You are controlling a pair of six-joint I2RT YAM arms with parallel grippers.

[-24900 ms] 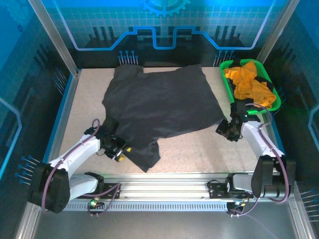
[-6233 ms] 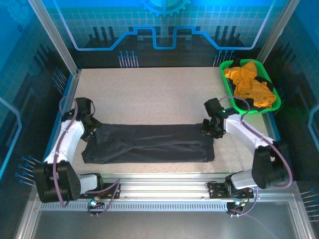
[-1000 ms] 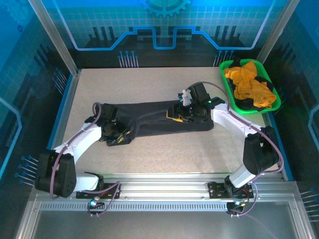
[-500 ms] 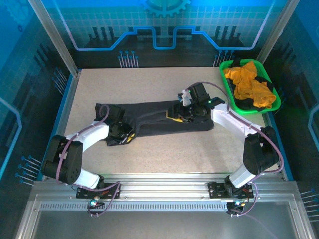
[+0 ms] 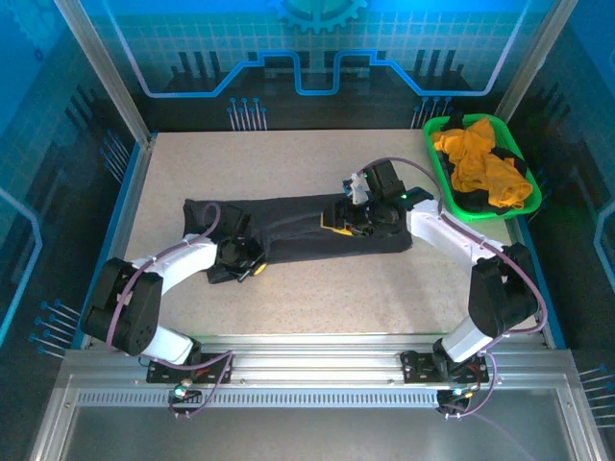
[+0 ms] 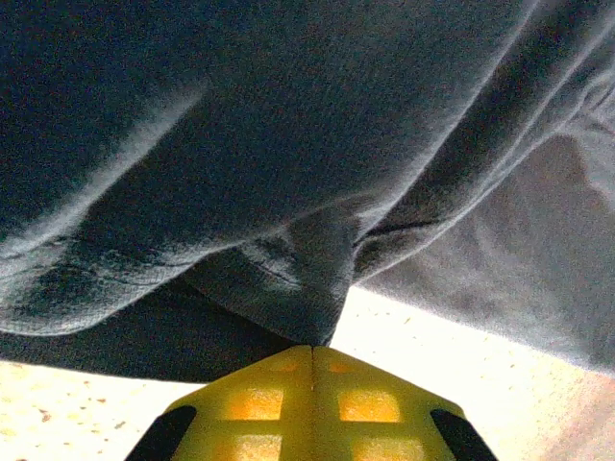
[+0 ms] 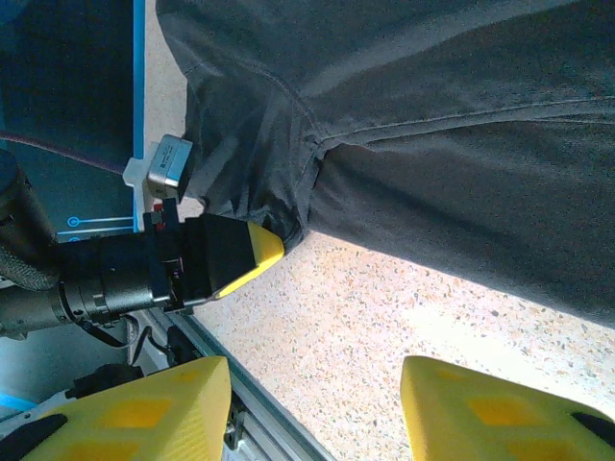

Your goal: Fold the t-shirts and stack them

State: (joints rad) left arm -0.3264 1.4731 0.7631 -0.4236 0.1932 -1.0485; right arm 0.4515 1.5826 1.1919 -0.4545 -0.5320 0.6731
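Note:
The charcoal-grey t-shirt [image 5: 298,226] lies folded into a long strip across the middle of the table. My left gripper [image 5: 252,262] is shut on a bunch of the cloth at its near left edge. In the left wrist view the yellow pads [image 6: 312,351] meet with the cloth [image 6: 288,125] pinched at their tip. My right gripper [image 5: 334,221] hovers open over the strip's right half. Its wrist view has the gripper [image 7: 312,384] above bare table, the shirt [image 7: 432,125] beyond, and the left gripper [image 7: 255,252] at the shirt's edge. The orange-yellow t-shirt [image 5: 480,163] sits crumpled in the basket.
The green plastic basket [image 5: 435,154] stands at the table's back right corner. A metal rail [image 5: 307,351] runs along the near edge by the arm bases. Speckled tabletop [image 5: 317,298] lies between the shirt and the rail.
My left gripper has closed on the shirt's near edge. The right arm has moved left and up, still open.

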